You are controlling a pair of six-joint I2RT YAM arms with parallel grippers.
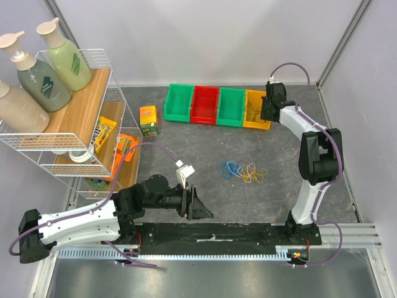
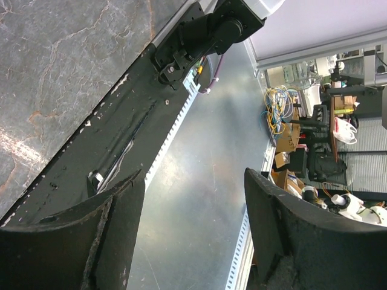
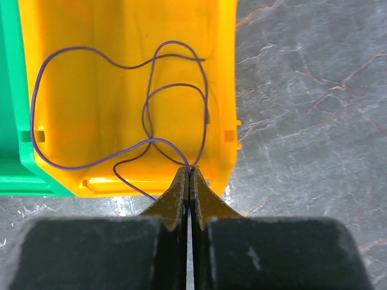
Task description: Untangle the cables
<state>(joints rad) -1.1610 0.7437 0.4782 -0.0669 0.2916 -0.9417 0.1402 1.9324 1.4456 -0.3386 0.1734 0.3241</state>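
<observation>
A small tangle of thin blue and yellow cables [image 1: 245, 171] lies on the grey table, in the middle. A purple cable [image 3: 139, 144] loops inside the yellow bin [image 3: 91, 30] at the back right. My right gripper [image 3: 189, 172] hangs over that bin's near rim, shut on the purple cable. In the top view the right gripper [image 1: 267, 113] sits at the yellow bin [image 1: 254, 121]. My left gripper [image 1: 200, 211] is held up over the table's front edge, a short way from the blue and yellow cables. In its wrist view the left gripper [image 2: 195, 181] is open with nothing between its fingers.
Green [image 1: 178, 104], red [image 1: 205, 105] and green [image 1: 231, 107] bins stand in a row left of the yellow one. A small yellow box [image 1: 149, 120] stands beside them. A wire rack [image 1: 80, 118] with pump bottles and snacks fills the left side.
</observation>
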